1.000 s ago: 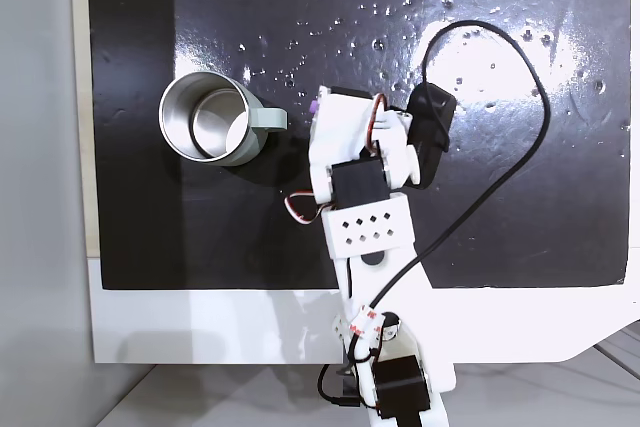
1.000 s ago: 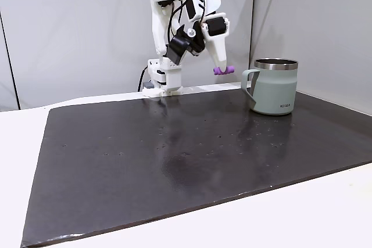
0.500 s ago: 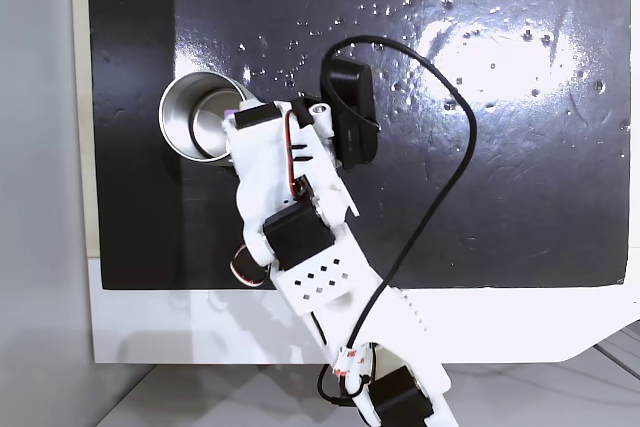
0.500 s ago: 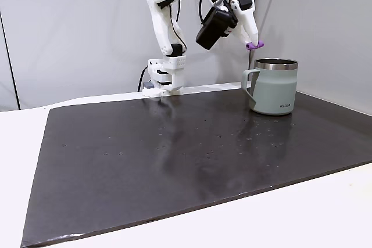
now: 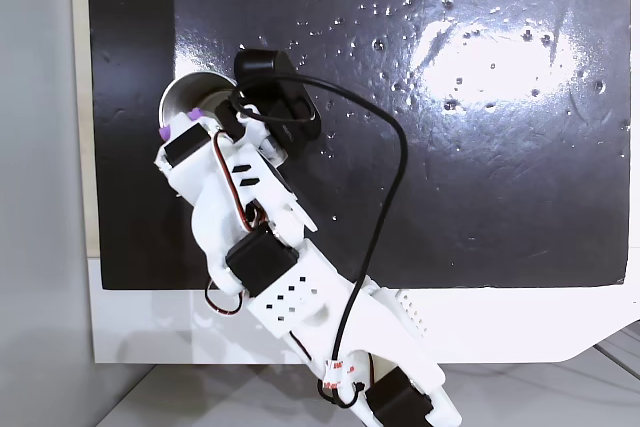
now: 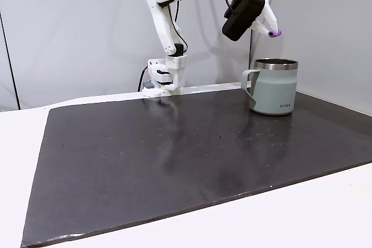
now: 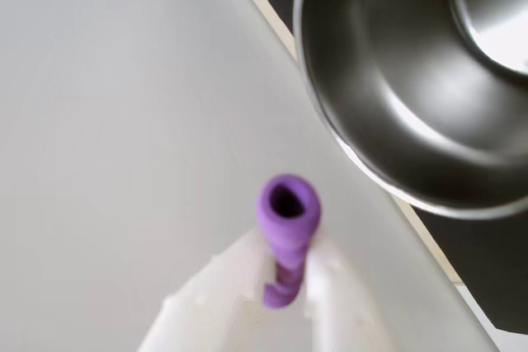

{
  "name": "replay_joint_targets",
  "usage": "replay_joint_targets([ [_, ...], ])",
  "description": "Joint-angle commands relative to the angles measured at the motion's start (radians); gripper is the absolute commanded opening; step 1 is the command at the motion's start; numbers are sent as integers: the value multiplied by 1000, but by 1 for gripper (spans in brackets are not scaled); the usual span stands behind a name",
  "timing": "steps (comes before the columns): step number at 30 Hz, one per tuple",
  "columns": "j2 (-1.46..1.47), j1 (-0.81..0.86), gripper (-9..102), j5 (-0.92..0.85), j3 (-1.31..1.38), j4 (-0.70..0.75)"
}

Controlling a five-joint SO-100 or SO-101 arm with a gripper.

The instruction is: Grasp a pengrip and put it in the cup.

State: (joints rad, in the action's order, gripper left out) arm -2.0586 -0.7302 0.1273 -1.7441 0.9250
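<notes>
The purple ribbed pengrip (image 7: 286, 228) is pinched between my white fingers; my gripper (image 7: 289, 274) is shut on it. In a fixed view from the side the pengrip (image 6: 274, 33) hangs in the air above the rim of the cup (image 6: 274, 87), a pale grey-green mug with a steel inside and a handle on its left. From above, the pengrip (image 5: 164, 133) shows at the left edge of the cup (image 5: 190, 93), which the arm mostly covers. The wrist view has the cup's steel bowl (image 7: 396, 96) at the upper right of the pengrip.
A black mat (image 6: 174, 155) covers the white table (image 6: 325, 207). The arm's base (image 6: 164, 79) stands at the mat's far edge. A black cable (image 5: 395, 157) loops over the mat beside the arm. A grey wall stands behind the cup.
The arm has swung toward the cup and risen, carrying the pengrip from beside the handle to above the cup's rim. The cup has not moved.
</notes>
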Motion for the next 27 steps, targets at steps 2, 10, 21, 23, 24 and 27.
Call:
replay_joint_targets([
  [2,-18,-6,2,-12,8,-34],
  [10,-21,6,26,-11,8,-34],
  [21,-23,6,26,-11,11,-34],
  [23,-23,8,26,-11,11,-34],
  [24,-23,8,25,-11,11,-34],
  [27,-25,8,25,-11,11,-34],
])
